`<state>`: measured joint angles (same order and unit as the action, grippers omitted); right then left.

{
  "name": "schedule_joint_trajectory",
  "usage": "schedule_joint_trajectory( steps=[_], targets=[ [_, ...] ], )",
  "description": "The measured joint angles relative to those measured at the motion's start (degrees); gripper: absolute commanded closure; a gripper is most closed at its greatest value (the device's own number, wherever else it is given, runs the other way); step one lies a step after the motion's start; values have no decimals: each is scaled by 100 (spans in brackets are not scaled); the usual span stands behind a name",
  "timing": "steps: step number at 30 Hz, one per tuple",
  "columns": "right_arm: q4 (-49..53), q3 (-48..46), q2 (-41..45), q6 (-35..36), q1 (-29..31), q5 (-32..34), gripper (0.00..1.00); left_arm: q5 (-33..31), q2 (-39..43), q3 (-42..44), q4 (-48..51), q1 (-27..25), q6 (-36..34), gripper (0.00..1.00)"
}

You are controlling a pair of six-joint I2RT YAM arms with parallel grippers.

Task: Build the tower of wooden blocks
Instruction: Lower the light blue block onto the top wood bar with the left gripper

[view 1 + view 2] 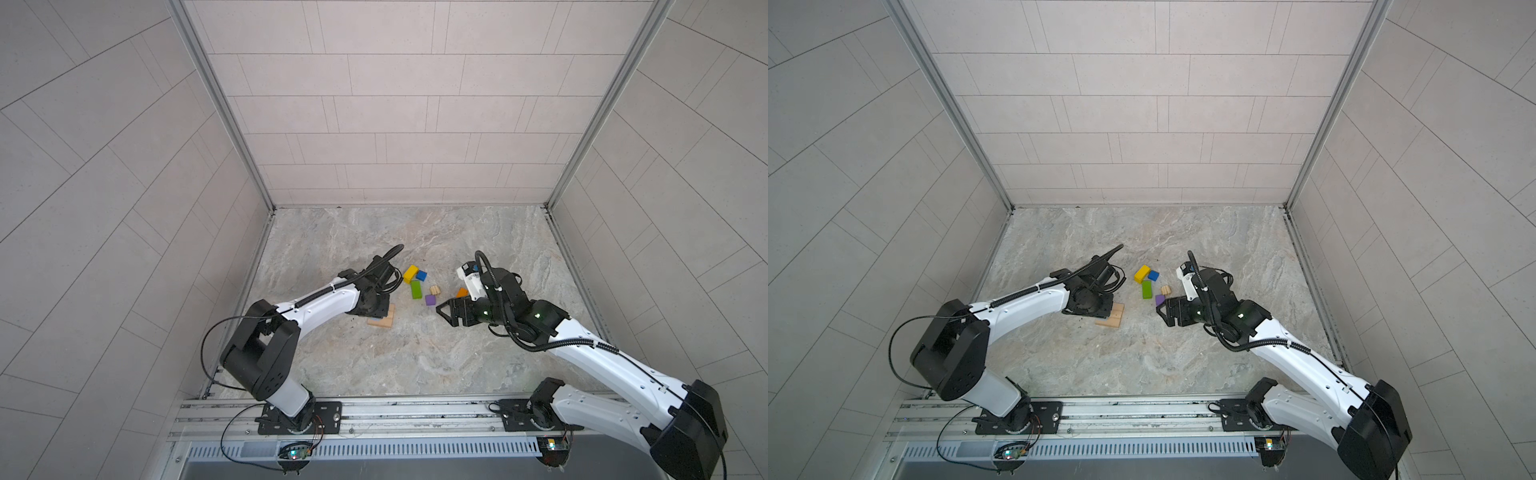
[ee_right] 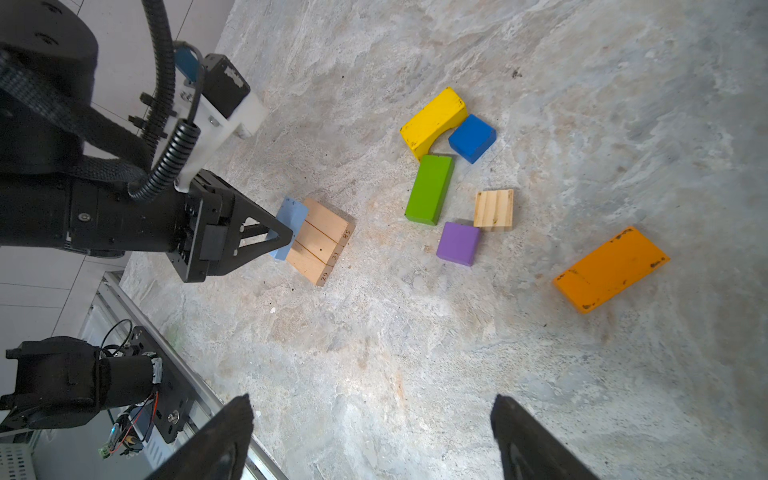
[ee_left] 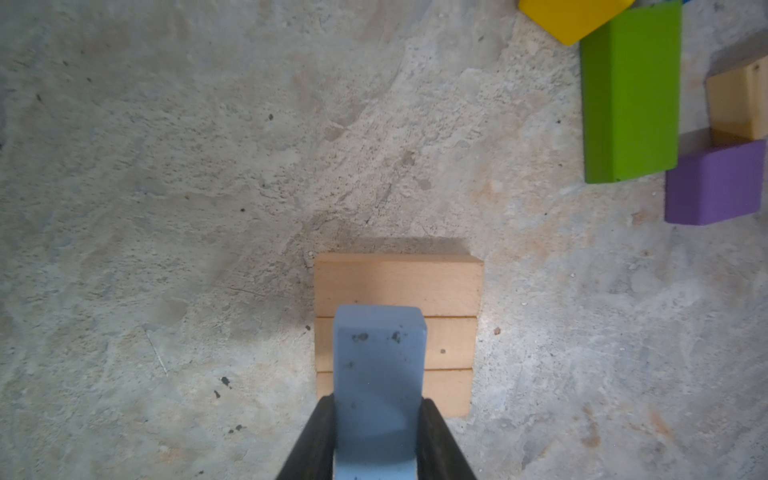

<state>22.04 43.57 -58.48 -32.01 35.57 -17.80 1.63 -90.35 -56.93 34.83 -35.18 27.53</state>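
Note:
Three plain tan bars (image 3: 399,286) lie side by side on the marble floor as a flat base. My left gripper (image 3: 377,405) is shut on a light-blue bar (image 3: 380,374), held crosswise just over that base; from the right wrist view the bar (image 2: 293,216) sits at the base's (image 2: 328,232) left edge. Loose blocks lie to the right: yellow bar (image 2: 432,122), dark-blue cube (image 2: 471,138), green bar (image 2: 429,189), ribbed tan cube (image 2: 493,209), purple cube (image 2: 458,243), orange bar (image 2: 611,268). My right gripper (image 2: 372,401) is open and empty; in a top view it (image 1: 441,309) hovers just right of the purple cube (image 1: 431,299).
Tiled walls enclose the floor on three sides. A metal rail (image 1: 374,409) carrying both arm bases runs along the front edge. The left arm's wrist (image 1: 370,301) covers part of the tan base (image 1: 384,321) in both top views.

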Motion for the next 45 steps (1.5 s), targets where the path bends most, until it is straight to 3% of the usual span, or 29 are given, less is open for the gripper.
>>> schedule_joint_trajectory(
  steps=[45],
  targets=[
    [2, 0, -2, 2, 0, 2, 9, -131, -258, 81, -203, -11, -52, 74]
  ],
)
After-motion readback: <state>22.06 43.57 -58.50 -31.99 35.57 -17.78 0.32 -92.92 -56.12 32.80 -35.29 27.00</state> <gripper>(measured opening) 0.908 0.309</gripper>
